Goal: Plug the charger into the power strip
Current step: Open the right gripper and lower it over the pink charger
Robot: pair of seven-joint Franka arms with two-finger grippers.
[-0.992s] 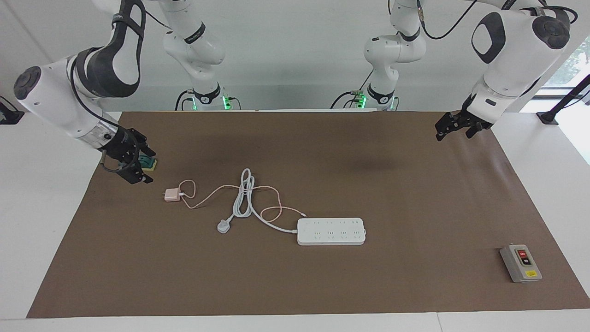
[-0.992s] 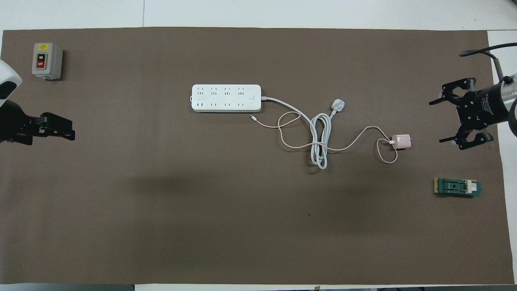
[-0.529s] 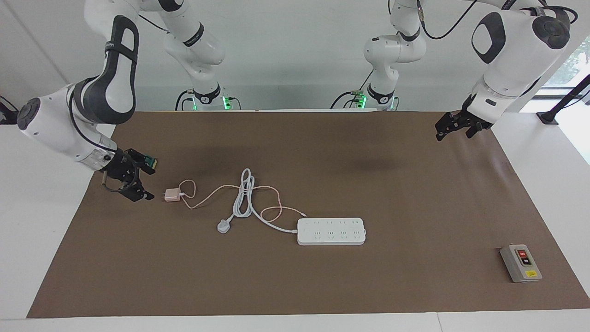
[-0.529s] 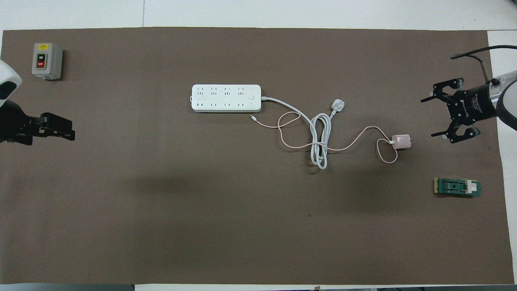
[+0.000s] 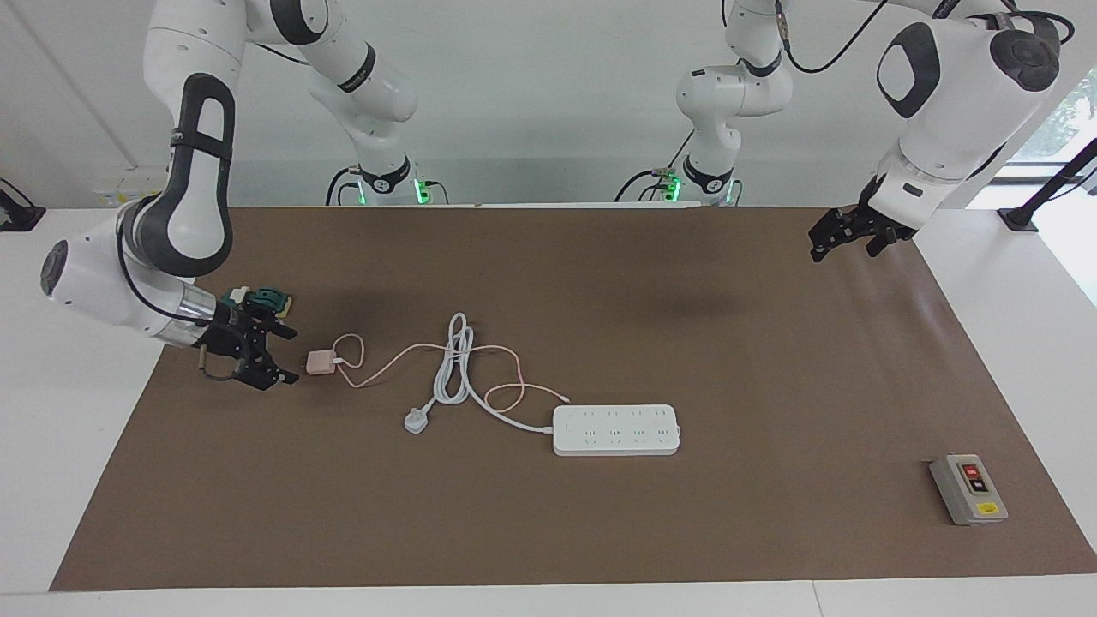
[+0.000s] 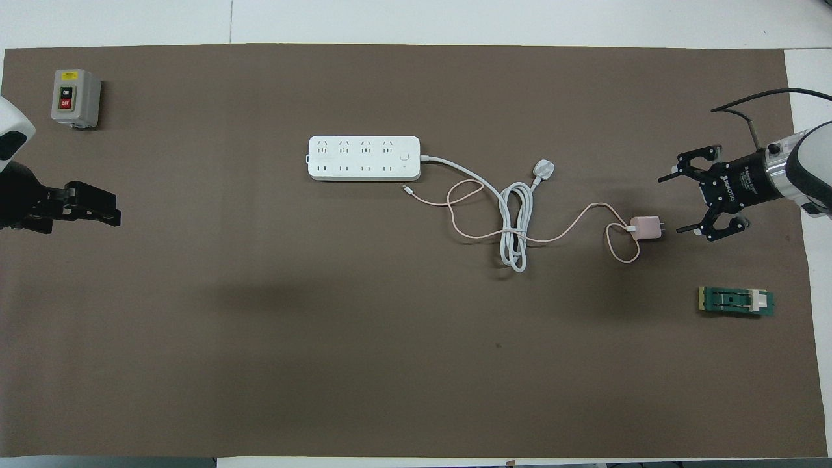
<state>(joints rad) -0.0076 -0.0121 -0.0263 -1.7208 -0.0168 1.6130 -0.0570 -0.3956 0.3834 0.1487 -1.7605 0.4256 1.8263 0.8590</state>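
Observation:
The charger (image 5: 321,362) (image 6: 645,228), a small pale pink cube, lies on the brown mat toward the right arm's end. Its thin pink cable (image 6: 559,237) loops toward the power strip (image 5: 615,429) (image 6: 364,158), a long white bar lying flat mid-table, farther from the robots. My right gripper (image 5: 287,356) (image 6: 671,204) hovers low beside the charger with its jaws open toward it, and it holds nothing. My left gripper (image 5: 844,248) (image 6: 110,209) waits open and empty over the mat at the left arm's end.
The strip's thick white cord (image 6: 513,224) lies coiled across the pink cable and ends in a white plug (image 5: 416,421) (image 6: 543,169). A green block (image 5: 272,300) (image 6: 736,301) sits near the right gripper. A grey button box (image 5: 968,489) (image 6: 75,97) stands at the left arm's end.
The right gripper has come down and moved close to the charger. The left arm, charger and strip have not moved.

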